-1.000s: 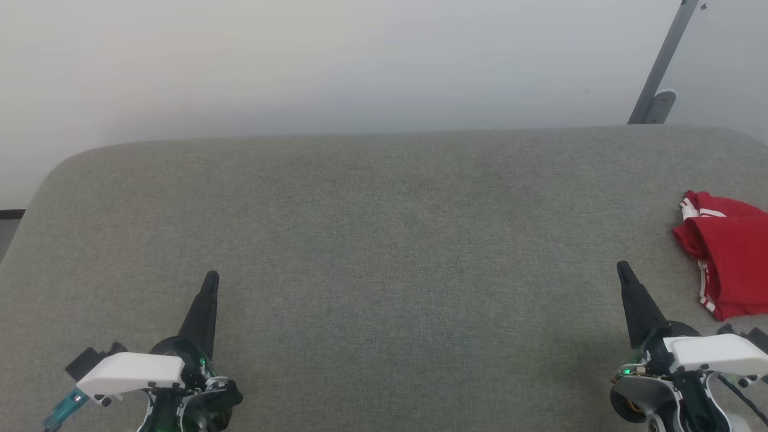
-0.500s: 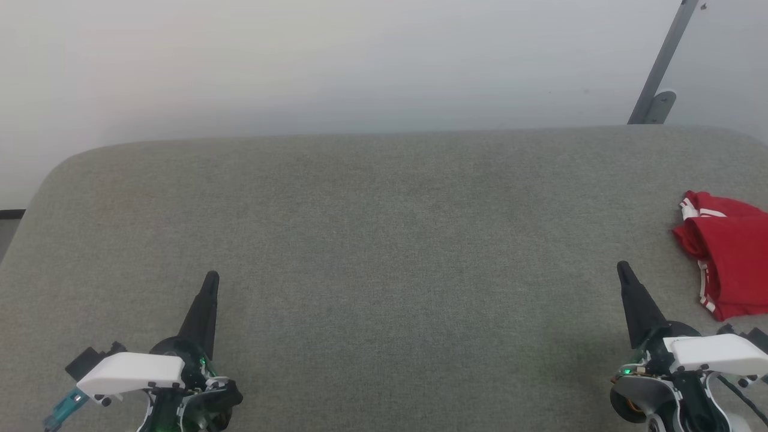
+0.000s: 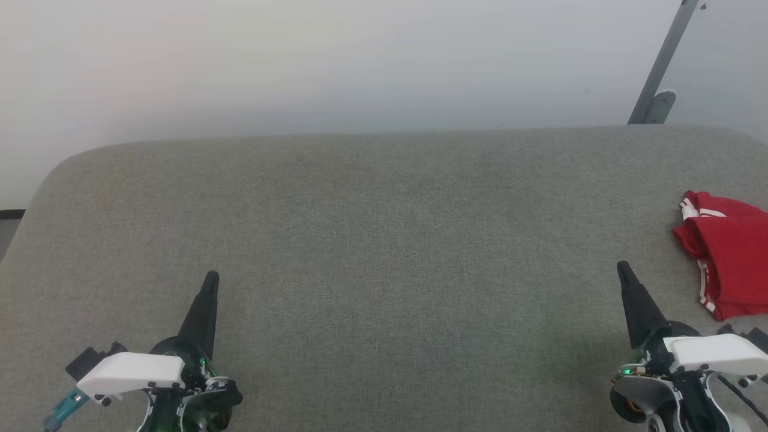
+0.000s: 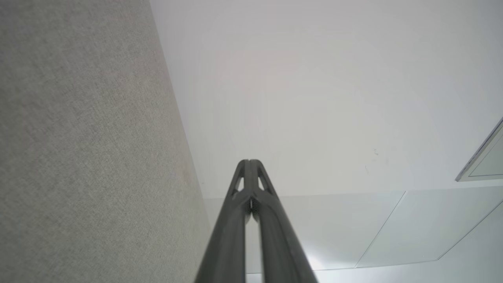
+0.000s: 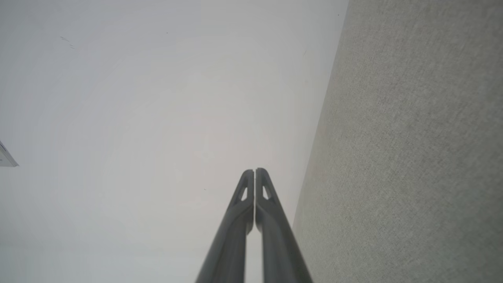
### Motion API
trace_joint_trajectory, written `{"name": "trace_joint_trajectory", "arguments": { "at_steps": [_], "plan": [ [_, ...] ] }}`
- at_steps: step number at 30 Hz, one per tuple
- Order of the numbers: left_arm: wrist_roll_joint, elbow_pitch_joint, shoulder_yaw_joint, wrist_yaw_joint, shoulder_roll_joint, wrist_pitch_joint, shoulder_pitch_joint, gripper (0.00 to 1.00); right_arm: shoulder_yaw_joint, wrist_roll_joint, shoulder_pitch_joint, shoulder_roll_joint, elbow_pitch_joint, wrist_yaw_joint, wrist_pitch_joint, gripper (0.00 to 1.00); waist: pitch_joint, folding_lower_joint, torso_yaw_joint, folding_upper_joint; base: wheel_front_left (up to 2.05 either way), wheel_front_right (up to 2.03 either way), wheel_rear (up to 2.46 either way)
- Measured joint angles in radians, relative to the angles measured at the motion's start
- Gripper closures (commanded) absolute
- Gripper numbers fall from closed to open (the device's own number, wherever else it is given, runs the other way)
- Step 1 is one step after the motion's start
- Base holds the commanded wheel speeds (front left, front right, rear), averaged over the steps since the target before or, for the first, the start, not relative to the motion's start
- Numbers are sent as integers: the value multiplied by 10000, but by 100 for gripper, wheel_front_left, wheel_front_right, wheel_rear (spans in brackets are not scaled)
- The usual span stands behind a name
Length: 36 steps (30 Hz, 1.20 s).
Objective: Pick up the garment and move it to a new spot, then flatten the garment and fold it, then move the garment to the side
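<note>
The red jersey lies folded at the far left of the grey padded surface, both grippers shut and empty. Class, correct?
No: the head view shows the red jersey folded at the far right of the grey padded surface. The left gripper and right gripper are shut and empty.

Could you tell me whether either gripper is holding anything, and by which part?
Nothing is held: the left gripper and right gripper are shut and empty; the garment lies apart from both.

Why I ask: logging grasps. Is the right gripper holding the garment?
No, the shut right gripper sits apart from the garment, holding nothing.
</note>
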Motion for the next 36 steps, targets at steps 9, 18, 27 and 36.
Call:
{"name": "trace_joint_trajectory", "arguments": {
  "at_steps": [9,18,27,36],
  "plan": [
    [0,0,0,0,0,0,0,100,0,0,0,0,-2,0,0,100,0,0,0,0,0,0,0],
    [0,0,0,0,0,0,-1,100,2,0,-1,0,-2,0,0,100,0,0,0,0,0,0,0],
    [0,0,0,0,0,0,-1,100,4,2,-1,0,-2,0,0,100,0,0,0,0,0,0,0],
    [0,0,0,0,0,0,-1,100,2,0,-1,0,-2,0,0,100,0,0,0,0,0,0,0]
  ]
}}
